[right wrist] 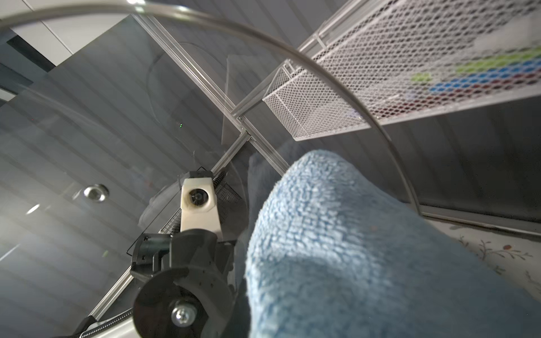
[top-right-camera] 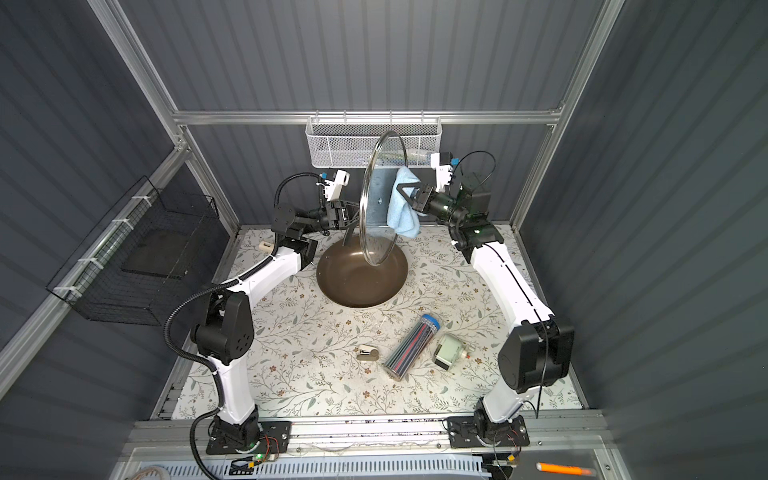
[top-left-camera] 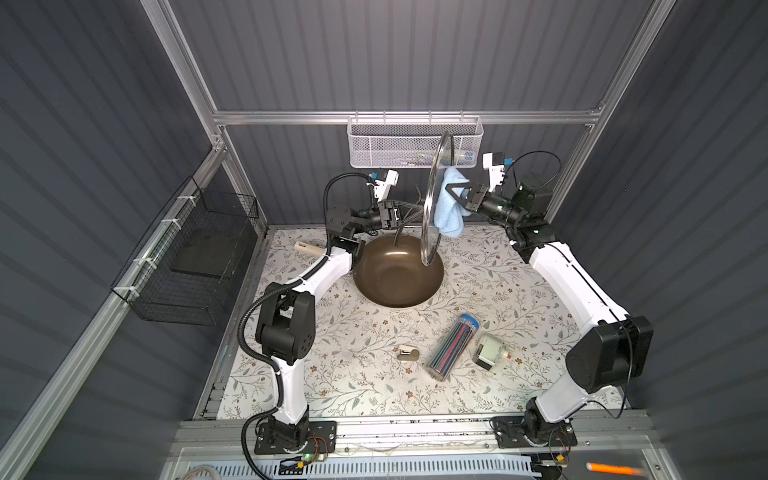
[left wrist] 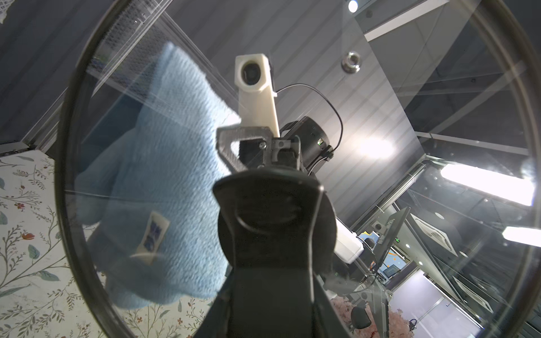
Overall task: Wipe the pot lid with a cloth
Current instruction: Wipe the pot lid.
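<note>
1. The large round clear glass pot lid with a metal rim and black centre handle stands on edge in the air at upper centre of both top views, above the far rim of the dark brown round pan.
2. The left gripper is clenched on the lid's black handle, which fills the lower centre of the left wrist view.
3. The small soft light blue cloth hangs just right of the lid in a top view, against the glass face opposite the handle.
4. The right gripper is clamped on the cloth; through the glass the left wrist view shows its finger on the fabric.
5. At lower centre of a top view a clear tube with a blue cap and a small grey box lie on the floral tabletop.
6. A white mesh basket hangs on the back wall behind the lid.
</note>
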### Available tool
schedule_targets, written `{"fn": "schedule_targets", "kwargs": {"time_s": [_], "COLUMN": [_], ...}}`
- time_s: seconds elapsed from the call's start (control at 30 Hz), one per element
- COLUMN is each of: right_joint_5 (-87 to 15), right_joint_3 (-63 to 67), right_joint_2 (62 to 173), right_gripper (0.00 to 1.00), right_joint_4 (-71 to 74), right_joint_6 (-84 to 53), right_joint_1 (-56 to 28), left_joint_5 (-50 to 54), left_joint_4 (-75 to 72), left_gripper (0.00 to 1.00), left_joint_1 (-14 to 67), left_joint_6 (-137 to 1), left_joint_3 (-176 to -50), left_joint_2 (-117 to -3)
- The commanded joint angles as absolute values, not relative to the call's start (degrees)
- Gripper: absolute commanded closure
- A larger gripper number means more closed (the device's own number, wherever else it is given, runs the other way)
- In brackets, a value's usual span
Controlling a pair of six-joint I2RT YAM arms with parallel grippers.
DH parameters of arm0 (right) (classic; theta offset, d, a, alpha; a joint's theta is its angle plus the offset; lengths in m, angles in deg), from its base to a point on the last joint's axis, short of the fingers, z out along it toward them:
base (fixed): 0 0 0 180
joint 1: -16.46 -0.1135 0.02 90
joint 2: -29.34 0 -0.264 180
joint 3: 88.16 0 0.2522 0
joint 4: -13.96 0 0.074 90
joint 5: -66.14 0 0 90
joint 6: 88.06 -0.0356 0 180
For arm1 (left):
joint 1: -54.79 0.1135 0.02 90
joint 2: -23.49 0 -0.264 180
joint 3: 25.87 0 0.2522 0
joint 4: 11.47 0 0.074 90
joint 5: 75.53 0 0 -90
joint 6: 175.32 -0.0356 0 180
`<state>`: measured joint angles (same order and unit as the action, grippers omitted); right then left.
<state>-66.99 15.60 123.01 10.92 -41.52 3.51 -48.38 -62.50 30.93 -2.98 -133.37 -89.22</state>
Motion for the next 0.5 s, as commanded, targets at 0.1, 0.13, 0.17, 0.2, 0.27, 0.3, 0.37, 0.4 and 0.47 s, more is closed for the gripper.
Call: {"fn": "schedule_targets", "kwargs": {"time_s": [0.1, 0.13, 0.17, 0.2, 0.27, 0.3, 0.37, 0.4, 0.47], "right_joint_5": [-70.3, -70.7, -71.3, -71.6, -73.0, -73.6, -75.2, -75.4, -75.7], "right_joint_3": [6.5, 5.4, 4.3, 3.7, 1.7, 1.1, 1.0, 1.3, 3.0], "right_joint_2": [116.6, 115.2, 113.6, 112.6, 110.1, 109.3, 108.3, 108.0, 107.7], "right_gripper": [1.0, 1.0, 1.0, 1.0, 1.0, 1.0, 1.0, 1.0, 1.0], "right_joint_4": [11.5, 11.2, 11.5, 11.8, 14.6, 16.4, 19.7, 20.6, 21.7], "right_joint_6": [-41.8, -41.7, -41.8, -42.1, -43.6, -44.6, -46.7, -47.4, -48.0], "right_joint_1": [0.5, -0.4, -1.2, -1.8, -3.1, -3.6, -4.4, -4.5, -4.5], "left_joint_5": [-44.9, -44.8, -44.9, -45.0, -45.0, -45.1, -45.4, -45.5, -45.5], "left_joint_4": [-69.6, -69.7, -69.8, -69.7, -69.6, -69.5, -68.3, -68.2, -68.5], "left_gripper": [1.0, 1.0, 1.0, 1.0, 1.0, 1.0, 1.0, 1.0, 1.0], "left_joint_1": [30.9, 30.9, 30.9, 30.9, 30.9, 30.9, 30.9, 30.9, 30.9], "left_joint_6": [-2.0, -1.9, -1.7, -1.7, -1.9, -2.2, -2.8, -2.8, -2.5], "left_joint_3": [-139.7, -140.1, -140.5, -140.8, -141.1, -141.1, -141.4, -141.5, -141.4], "left_joint_2": [-86.9, -87.4, -87.8, -88.2, -88.7, -88.9, -89.5, -89.8, -90.2]}}
